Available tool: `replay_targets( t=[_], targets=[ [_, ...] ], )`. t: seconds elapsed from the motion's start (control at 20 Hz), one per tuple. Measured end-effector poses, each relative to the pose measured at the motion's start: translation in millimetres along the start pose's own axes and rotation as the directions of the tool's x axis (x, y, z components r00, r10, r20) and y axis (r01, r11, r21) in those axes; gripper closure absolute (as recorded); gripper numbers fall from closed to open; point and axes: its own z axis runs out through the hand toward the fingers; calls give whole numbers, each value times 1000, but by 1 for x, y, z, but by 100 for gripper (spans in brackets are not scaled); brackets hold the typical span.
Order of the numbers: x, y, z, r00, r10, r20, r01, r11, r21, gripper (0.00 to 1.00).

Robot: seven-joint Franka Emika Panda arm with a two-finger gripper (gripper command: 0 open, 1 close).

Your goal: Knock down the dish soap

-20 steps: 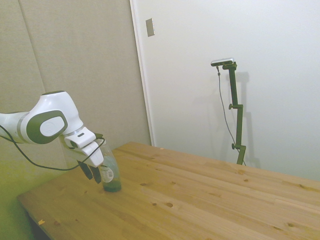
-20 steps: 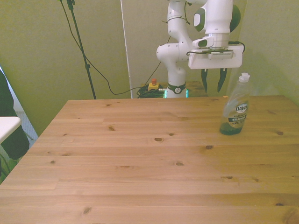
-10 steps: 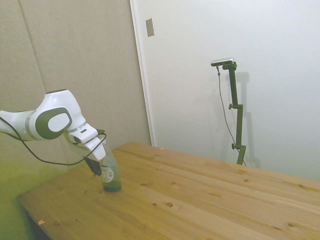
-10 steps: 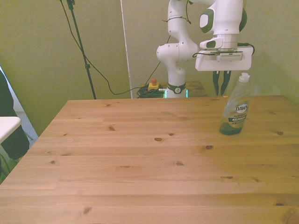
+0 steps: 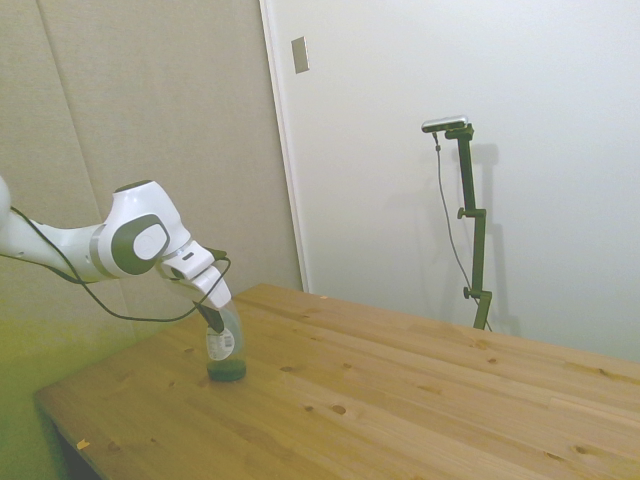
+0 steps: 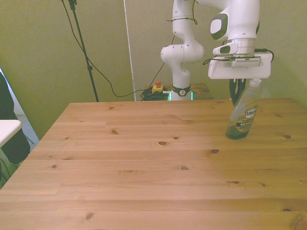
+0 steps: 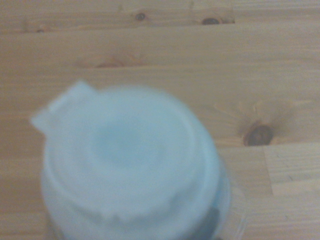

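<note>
The dish soap (image 6: 243,117), a clear bottle with green liquid at its bottom and a white label, stands near the table's far corner on the front view's right. It leans with its white cap tipped toward the front view's right. My gripper (image 6: 238,95) is shut, and its dark fingers press against the bottle's neck just below the cap. In the side view the gripper (image 5: 214,320) sits on top of the dish soap (image 5: 225,352), near the table's left end. The wrist view is filled by the blurred white cap of the dish soap (image 7: 130,165), seen from above.
The wooden table (image 6: 144,158) stretches wide toward the front view's left and the near edge. The bottle is close to the table's edge on the front view's right. A person's dark clothing (image 6: 6,120) shows at the front view's left edge.
The gripper moved toward the front view's right, its fingers drew together, and it reached the bottle's neck. The bottle, upright before, now leans that way.
</note>
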Motion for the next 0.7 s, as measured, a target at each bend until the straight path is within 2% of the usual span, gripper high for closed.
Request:
replay_targets(
  t=[0.3, 0.7],
  targets=[
    [-4, -34, 28, 1000, 4, 2, -4, 1000, 15, 100],
    [-4, -42, 32, 1000, 26, 15, -26, 1000, 7, 100]
  ],
)
